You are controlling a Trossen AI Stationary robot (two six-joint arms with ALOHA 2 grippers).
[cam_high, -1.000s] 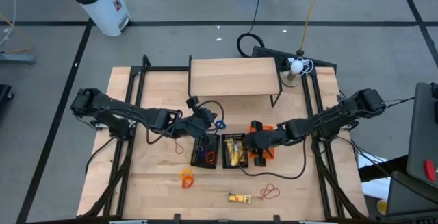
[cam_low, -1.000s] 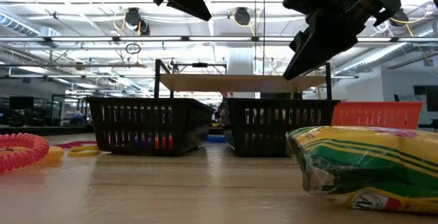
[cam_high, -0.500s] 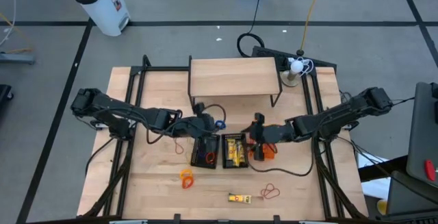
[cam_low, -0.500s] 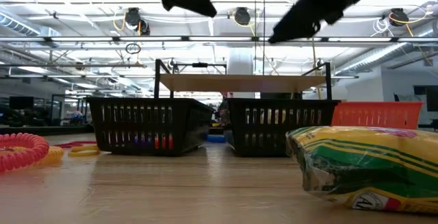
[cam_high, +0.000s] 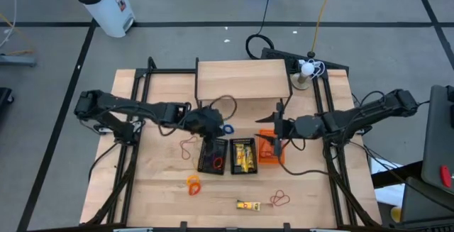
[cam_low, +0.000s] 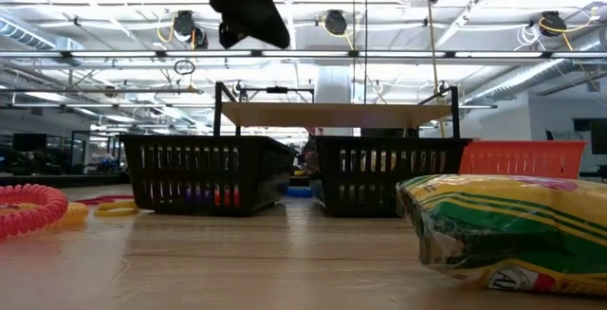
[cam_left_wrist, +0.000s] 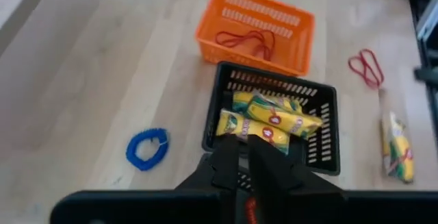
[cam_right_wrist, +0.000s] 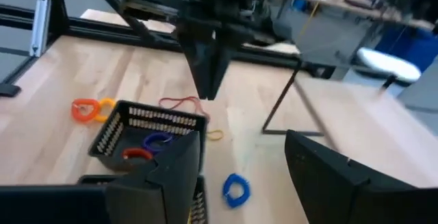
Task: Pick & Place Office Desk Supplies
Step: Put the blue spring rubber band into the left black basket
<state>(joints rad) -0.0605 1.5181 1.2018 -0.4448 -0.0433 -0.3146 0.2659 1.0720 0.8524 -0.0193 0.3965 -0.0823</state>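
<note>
Left gripper jaws pinched shut, empty, above the left black basket. Right gripper jaws spread, empty, over the orange basket. Left wrist view shows red bands in orange, yellow packs in the middle black basket. Blue coil at 12 o'clock, loose pack at 6 o'clock of the baskets.

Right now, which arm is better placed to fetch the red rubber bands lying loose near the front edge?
Probably the right. Its hand is open and empty beside the orange basket, on the same side as the red rubber bands. The left hand is shut, above the black baskets.
</note>
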